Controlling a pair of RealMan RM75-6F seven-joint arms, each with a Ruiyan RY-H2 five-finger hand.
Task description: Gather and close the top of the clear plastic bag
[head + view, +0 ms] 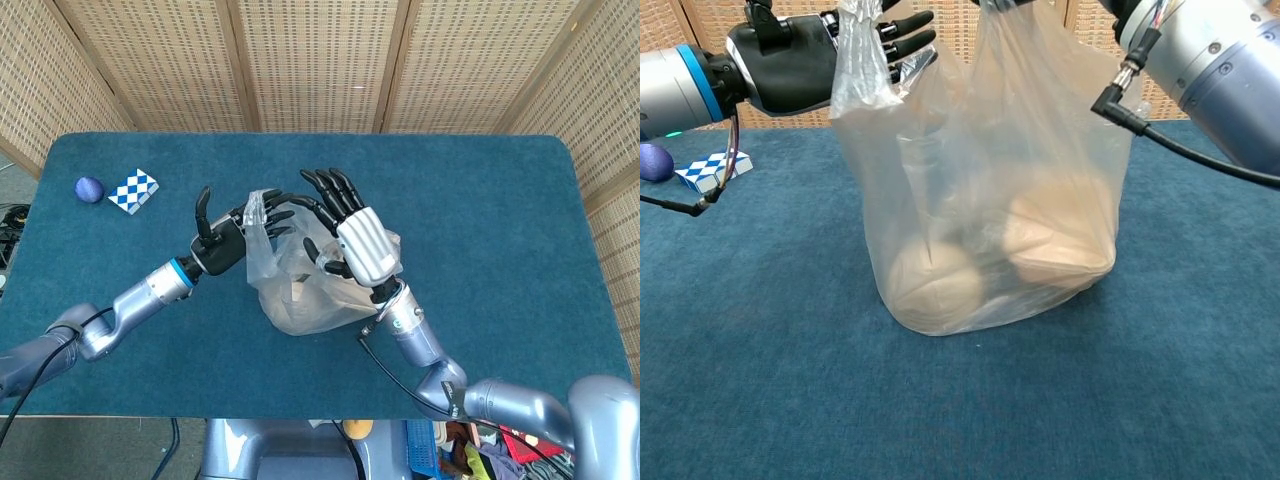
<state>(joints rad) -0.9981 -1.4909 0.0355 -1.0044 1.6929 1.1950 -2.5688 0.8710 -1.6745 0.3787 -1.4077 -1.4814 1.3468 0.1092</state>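
While the left hand (pixel 222 245) holds the clear plastic bag's (pixel 990 220) rim, the right hand (pixel 352 235) has its top looped over the thumb.

blue ball (pixel 89 188) lies beside checkered block (pixel 133 190) on teal table (pixel 500 200)

Bright, even light; soft shadows; both views sharp, slight glare on bag (pixel 980 190).

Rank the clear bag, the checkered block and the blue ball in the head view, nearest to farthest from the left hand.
From the left hand:
1. Clear plastic bag, touching the hand's fingers, on its right.
2. Checkered block, up-left on the table.
3. Blue ball, just beyond the block, by the table's left edge.
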